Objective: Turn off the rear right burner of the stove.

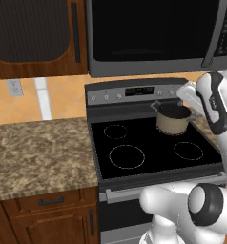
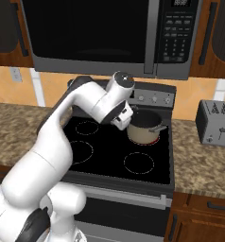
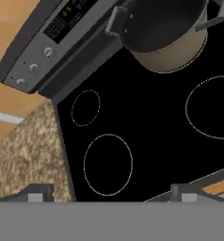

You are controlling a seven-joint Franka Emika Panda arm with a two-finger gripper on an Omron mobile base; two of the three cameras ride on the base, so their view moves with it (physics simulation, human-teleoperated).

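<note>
overall, one pot [image 1: 173, 119] atop one of four stove [image 1: 153, 143] rings

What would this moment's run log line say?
stage: approach | gripper: open, above cooktop | pot: on rear right burner | stove knobs: untouched

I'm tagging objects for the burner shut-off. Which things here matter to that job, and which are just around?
Matter:
- stove
- rear right burner, under the pot
- knobs on the back panel
- gripper

Just around:
- pot
- microwave
- toaster
- counter
</note>
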